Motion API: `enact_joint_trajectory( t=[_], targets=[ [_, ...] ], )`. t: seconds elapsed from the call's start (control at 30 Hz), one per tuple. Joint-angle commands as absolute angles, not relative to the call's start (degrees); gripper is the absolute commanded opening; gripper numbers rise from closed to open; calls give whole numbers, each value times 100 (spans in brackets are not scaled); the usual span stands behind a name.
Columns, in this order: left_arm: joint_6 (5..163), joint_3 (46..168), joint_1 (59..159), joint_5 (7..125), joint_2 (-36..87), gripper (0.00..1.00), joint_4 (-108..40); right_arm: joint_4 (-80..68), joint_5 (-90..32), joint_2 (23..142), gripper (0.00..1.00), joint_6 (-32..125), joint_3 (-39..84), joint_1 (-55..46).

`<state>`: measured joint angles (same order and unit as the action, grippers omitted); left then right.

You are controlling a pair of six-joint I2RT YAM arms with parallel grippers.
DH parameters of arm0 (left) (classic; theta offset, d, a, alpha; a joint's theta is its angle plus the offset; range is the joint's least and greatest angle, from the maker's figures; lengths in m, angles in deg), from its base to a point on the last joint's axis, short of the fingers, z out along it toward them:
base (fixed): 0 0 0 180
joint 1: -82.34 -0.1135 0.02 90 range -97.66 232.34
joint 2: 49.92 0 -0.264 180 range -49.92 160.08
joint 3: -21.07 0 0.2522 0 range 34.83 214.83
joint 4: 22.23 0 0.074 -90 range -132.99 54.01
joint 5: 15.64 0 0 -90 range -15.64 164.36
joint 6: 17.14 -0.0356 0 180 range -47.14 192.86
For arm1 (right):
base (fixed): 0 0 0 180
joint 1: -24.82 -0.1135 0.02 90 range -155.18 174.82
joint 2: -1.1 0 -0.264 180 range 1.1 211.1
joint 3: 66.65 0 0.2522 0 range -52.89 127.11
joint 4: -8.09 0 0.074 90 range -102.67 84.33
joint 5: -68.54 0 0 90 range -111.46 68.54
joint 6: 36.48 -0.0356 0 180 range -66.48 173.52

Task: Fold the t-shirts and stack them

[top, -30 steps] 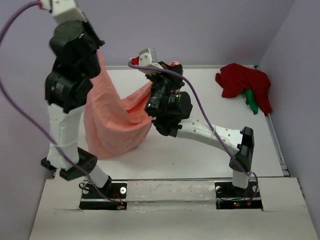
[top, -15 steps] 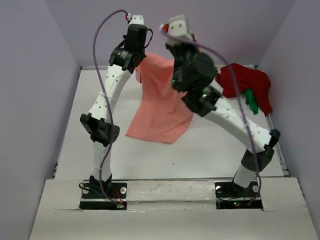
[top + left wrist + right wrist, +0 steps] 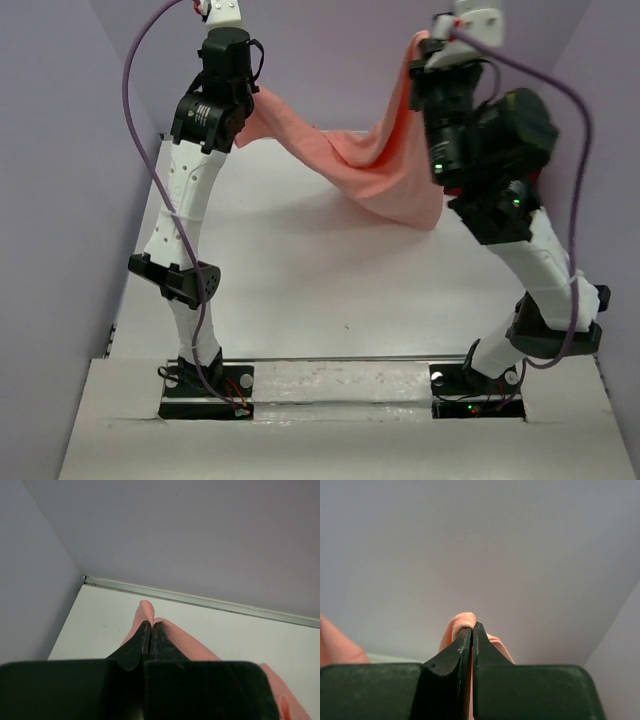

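- While both arms reach high above the table (image 3: 300, 290), its white top lies bare below them, save for a dark red cloth pile at the far right, in the overhead view, walled by lilac panels on three sides.
- Left arm (image 3: 185, 200) stands nearly upright at the left edge; right arm (image 3: 500, 180) rises at the right and blocks most of the far right corner.
- Salmon-pink t-shirt (image 3: 380, 175) hangs in the air between the two arms, clear of the table as far as I can tell. Its long axis runs left to right, from one gripper to the other, sagging in a shallow curve, with the lowest fold nearer the right arm.
- Left gripper (image 3: 151, 630) has its jaws pressed together on a pinch of the pink cloth, which pokes out past the tips and trails off to its right.
- Right gripper (image 3: 471, 630) is likewise clamped narrow on a fold of the same cloth, with the far wall behind it.
- As I judge it, the coming move turns on this: the shirt lies below and between the hands, and each hand holds one end, so neither is nearer. Laying it flat would call for both to lower together, keeping the span taut so that the sagging middle does not bunch.
- No brand, label or writing can be read on the shirt, the arms or the walls.
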<state>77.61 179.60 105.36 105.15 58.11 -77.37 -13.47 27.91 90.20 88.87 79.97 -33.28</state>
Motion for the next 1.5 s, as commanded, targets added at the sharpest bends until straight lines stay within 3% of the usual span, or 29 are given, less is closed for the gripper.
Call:
enact_joint_trajectory(
  t=[0.0,0.53,0.7,1.07,1.47],
  targets=[
    [7593,18029,10440,10908,5301,0,-7563,-1089,3056,9706,0,9831,7666,-3879],
    [7321,17922,10009,10917,4139,0,-7167,795,3663,10709,0,12075,8352,-5217],
    [7391,18310,10070,10276,4867,0,-7220,962,3865,10534,0,12216,7931,-5033],
    [7154,18697,10844,9652,7117,0,-6535,724,4691,10648,0,11601,7262,-3451],
    [7250,18118,11213,9054,8042,0,-6095,531,5052,10973,0,11416,7121,-2967]
  ],
)
